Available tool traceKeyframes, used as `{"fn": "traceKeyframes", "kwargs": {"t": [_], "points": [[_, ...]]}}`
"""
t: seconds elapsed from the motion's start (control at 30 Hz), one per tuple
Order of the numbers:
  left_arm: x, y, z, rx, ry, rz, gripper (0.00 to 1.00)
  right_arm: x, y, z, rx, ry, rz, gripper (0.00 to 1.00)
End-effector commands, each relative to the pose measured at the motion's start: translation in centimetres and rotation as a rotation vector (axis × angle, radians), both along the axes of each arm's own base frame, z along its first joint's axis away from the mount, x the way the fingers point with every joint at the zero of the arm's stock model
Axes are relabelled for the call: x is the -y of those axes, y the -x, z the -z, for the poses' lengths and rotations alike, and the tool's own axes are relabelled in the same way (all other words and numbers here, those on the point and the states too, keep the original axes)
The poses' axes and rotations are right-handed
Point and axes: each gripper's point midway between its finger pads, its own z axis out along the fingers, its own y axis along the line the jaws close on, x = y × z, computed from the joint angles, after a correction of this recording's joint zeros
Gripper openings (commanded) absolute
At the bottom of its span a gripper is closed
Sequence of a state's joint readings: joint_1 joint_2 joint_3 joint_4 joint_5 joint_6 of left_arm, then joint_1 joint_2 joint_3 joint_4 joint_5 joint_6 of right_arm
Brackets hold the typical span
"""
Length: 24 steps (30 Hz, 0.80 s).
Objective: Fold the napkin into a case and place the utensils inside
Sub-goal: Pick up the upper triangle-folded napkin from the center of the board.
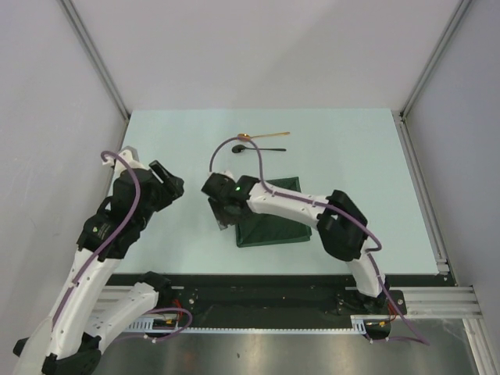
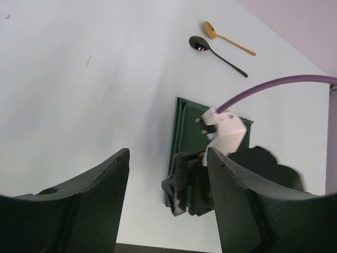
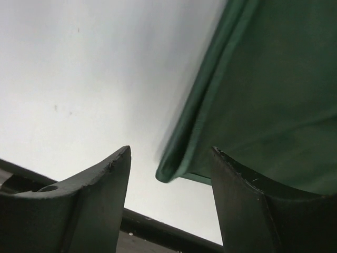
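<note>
**tabletop_tim:** what's on your screens, nearest first?

**me:** Two arms. My left gripper [image 1: 170, 186] hangs over bare table [image 1: 351, 156], off to the left of the cloth. Its jaws are spread wide and there's nothing in them. My right gripper [image 3: 171, 153] is down at the left edge of the napkin [image 1: 269, 230]. Its fingers are apart as well, and a layered corner of cloth sits between them, not pinched.

**tabletop_tim:** how many cloths, how many spoons?

**me:** One napkin, dark green, folded flat in layers around mid-table. Two spoons lie side by side well beyond it toward the far edge, clear of the cloth. The black spoon [image 2: 200, 44] is nearer and the gold spoon [image 2: 211, 30] is just behind it.
</note>
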<state>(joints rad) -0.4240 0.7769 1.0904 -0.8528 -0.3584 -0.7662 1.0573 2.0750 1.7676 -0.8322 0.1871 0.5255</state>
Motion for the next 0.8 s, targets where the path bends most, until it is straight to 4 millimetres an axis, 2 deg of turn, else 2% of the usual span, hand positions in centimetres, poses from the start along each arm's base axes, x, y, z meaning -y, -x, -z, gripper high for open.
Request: {"fn": "traceKeyframes", "kwargs": {"t": [0.0, 0.2, 0.47, 0.77], "points": [[-0.8, 0.5, -0.7, 0.018, -0.026, -0.011, 0.65, -0.3, 0.6, 0.8, 0.028, 0.087, 0.024, 0.65], [0.0, 0.6, 0.0, 0.009, -0.041, 0.054, 0.64, -0.3, 2.0, 1.6, 0.034, 0.129, -0.003, 0.66], [0.9, 0.3, 0.6, -0.006, -0.029, 0.096, 0.63, 0.2, 3.7, 2.6, 0.032, 0.175, -0.018, 0.6], [1.1, 0.2, 1.1, -0.017, -0.042, 0.111, 0.62, 0.5, 4.3, 4.3, 0.003, 0.208, -0.038, 0.54]]}}
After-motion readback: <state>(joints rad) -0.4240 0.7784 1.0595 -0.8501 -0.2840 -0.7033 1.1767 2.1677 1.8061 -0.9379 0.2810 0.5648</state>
